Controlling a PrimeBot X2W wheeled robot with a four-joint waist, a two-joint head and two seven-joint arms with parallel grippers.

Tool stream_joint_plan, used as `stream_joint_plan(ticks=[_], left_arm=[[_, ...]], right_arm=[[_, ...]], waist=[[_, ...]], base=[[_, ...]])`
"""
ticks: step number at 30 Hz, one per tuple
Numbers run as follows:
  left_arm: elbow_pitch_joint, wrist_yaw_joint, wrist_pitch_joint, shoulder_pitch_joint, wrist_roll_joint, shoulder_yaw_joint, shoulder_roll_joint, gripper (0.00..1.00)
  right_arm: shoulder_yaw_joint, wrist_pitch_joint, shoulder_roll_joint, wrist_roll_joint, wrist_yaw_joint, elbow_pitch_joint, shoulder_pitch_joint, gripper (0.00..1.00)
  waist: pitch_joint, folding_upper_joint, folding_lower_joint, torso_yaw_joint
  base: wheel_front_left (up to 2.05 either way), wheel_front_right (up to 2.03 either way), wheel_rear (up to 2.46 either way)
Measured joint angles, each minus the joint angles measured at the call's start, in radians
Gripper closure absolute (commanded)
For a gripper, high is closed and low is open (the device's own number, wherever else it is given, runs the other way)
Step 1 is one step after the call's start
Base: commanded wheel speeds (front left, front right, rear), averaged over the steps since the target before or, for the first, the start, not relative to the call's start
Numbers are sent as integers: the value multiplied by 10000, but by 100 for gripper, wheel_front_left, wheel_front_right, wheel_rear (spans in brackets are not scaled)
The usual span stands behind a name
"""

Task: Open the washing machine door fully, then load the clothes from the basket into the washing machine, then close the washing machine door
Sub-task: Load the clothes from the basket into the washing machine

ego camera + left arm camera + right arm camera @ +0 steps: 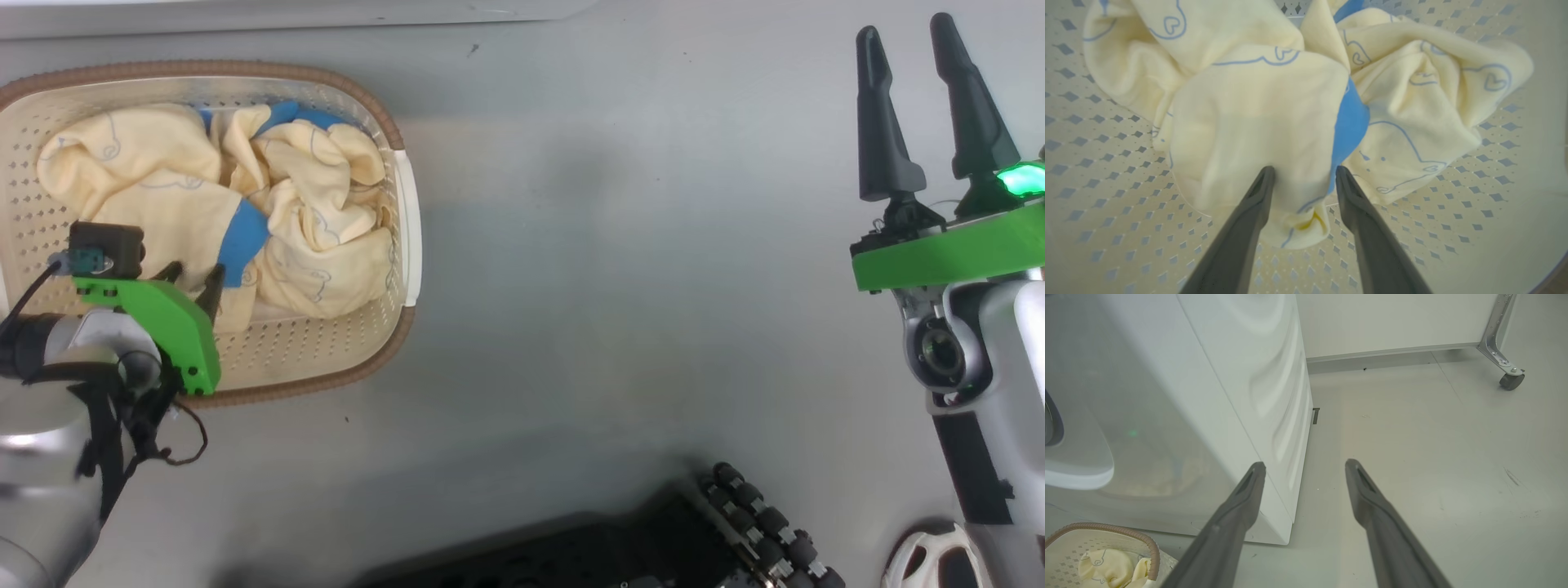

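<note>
Two tools show in the head view. The left tool (194, 286), at lower left, dips into the basket (245, 69) with jaws parted astride a fold of the clothes (310, 212), tips against the fabric, not clenched. The clothes lie heaped in the basket, upper left. The right tool (904, 28), upper right, hangs over the floor (612, 245), spread wide and empty. The washing machine (1229, 375) stands at the left of its wrist view.

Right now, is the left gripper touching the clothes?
Touching. Left wrist view: the left gripper has both fingers pressed into the clothes, a fold between them.
</note>
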Motion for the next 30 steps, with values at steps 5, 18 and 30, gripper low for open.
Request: stream_joint_plan(ticks=[5, 18, 30], left_arm=[[67, 0, 0, -67, -322, -284, 0, 100], [134, 0, -796, 445, -1400, -477, -178, 100], [-339, 0, -1430, 1315, -1812, -430, -316, 100]], right_arm=[[44, 0, 0, -2, 0, -4, 2, 0], [15, 0, -4, 0, 0, 288, 106, 0], [-56, 0, -27, 142, 0, 805, 964, 0]], waist=[[-78, 0, 0, -18], [-1209, 0, -1, 196], [-2843, 1, -1, 561]], base=[[0, 0, 0], [0, 0, 0], [0, 0, 0]])
